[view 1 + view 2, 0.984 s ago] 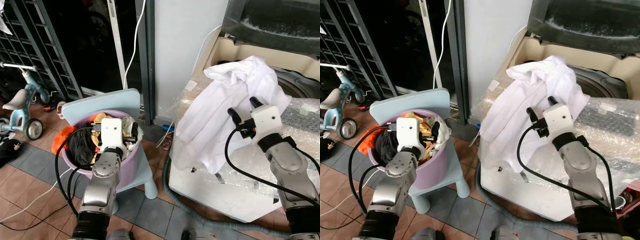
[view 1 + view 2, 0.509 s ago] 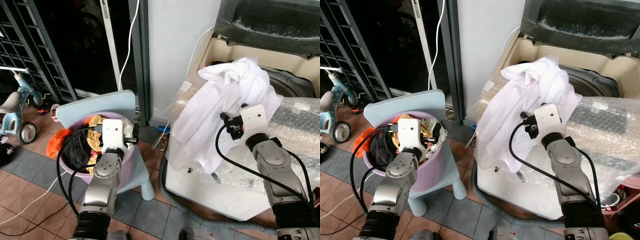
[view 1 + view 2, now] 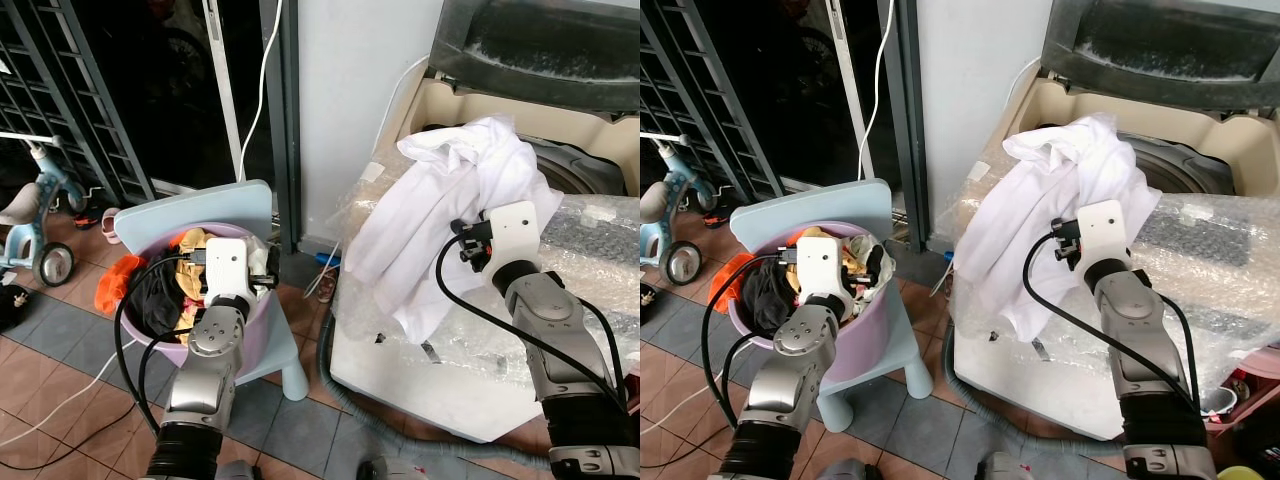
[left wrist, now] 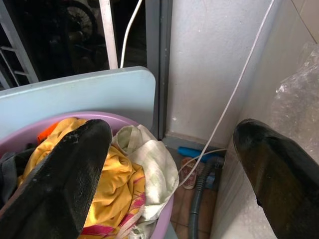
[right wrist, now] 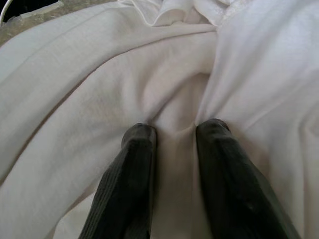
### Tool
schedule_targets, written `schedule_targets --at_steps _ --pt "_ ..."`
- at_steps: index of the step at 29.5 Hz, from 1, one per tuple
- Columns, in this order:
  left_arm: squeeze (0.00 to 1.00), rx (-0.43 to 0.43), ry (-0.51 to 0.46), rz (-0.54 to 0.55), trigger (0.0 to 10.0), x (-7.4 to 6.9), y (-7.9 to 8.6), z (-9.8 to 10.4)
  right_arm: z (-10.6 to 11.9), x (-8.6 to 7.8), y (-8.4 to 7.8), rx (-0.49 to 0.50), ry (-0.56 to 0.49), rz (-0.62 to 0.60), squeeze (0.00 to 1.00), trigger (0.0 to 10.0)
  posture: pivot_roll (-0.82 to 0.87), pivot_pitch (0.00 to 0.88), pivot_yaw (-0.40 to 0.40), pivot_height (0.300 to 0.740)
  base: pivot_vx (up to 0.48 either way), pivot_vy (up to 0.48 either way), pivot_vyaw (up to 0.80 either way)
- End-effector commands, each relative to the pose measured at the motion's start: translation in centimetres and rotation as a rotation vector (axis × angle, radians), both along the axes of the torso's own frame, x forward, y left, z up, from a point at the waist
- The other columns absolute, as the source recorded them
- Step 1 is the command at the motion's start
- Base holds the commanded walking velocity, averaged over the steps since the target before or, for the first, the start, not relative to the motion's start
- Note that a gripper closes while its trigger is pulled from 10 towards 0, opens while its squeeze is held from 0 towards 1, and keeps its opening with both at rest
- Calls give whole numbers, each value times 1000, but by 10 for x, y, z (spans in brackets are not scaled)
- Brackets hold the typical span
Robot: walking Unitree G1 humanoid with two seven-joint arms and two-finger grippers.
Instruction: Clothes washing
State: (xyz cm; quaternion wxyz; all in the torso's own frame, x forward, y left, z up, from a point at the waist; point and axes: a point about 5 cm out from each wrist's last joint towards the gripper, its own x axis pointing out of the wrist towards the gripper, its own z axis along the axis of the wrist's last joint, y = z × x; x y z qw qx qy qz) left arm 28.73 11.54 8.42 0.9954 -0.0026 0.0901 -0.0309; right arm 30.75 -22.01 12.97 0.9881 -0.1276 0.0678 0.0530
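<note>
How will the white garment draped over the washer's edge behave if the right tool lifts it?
The white garment looks floppy: it folds and hangs over the washer rim, so it would probably sag and trail. It bunches between the right tool fingers, suggesting thin, light fabric. The hanging part might drag on the bubble wrap.

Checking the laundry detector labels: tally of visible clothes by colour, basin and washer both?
White: 1, white garment draped over the washer rim, right tool pinching a fold
Yellow: 1, yellow cloth in the purple basin
Pale green-white: 1, pale cloth
Black: 1, black cloth
Orange: 1, orange cloth
Total: 5
</note>
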Motion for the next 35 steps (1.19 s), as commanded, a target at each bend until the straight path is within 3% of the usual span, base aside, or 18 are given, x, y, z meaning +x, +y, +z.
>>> schedule_targets --at_steps 1,7,14,17,19,20,21,22,23,24,26,29,30,31,35 --pt "0 5 0 2 10000 -1 -1 0 -21 -4 -1 26 117 -14 0 0 -76 0 3 740 0 0 0" --pt "0 5 1 4 10000 0 -1 -1 -19 1 2 59 122 -17 0 0 -77 0 0 740 0 0 0" --pt "0 5 3 8 10000 -1 -1 -1 -3 14 4 98 90 27 0 0 -78 0 1 740 0 0 0" --pt "0 5 1 8 10000 1 -2 -1 45 39 -1 119 -45 127 0 0 -82 0 0 740 0 0 0" --pt "0 4 0 11 10000 3 -2 0 101 58 -11 164 -246 138 0 0 -91 0 -2 740 0 0 0" --pt "0 4 0 11 10000 3 -2 0 101 58 -11 164 -246 138 0 0 -91 0 -2 740 0 0 0" --pt "0 3 0 11 10000 4 -3 0 131 67 -16 149 -343 122 0 0 -92 0 -1 740 0 0 0" --pt "0 2 -1 11 10000 4 -4 0 144 71 -20 133 -385 102 0 0 -92 0 -1 740 0 0 0" --pt "0 2 -1 11 10000 4 -4 0 144 71 -20 133 -385 102 0 0 -92 0 -1 740 0 0 0" --pt "0 0 -5 9 10000 5 -6 1 166 77 -27 109 -449 56 0 0 -91 0 -4 740 0 0 0" --pt "0 -1 -7 10 10000 5 -6 1 183 83 -35 47 -496 -34 0 0 -88 0 -6 740 0 0 0" --pt "0 -1 -9 17 10000 5 -5 1 189 87 -40 -32 -493 -107 0 0 -87 0 -7 740 0 0 0" --pt "0 -1 -10 18 10000 5 -5 1 186 88 -39 -53 -472 -102 0 10000 -84 0 -10 740 0 0 0" --pt "0 0 -10 23 10000 5 -4 1 178 90 -38 -67 -442 -90 1000 10000 -79 0 -15 740 0 0 0" --pt "0 0 -13 31 10000 5 -2 1 159 91 -32 -121 -396 -45 1000 10000 -78 0 -16 740 0 0 0"
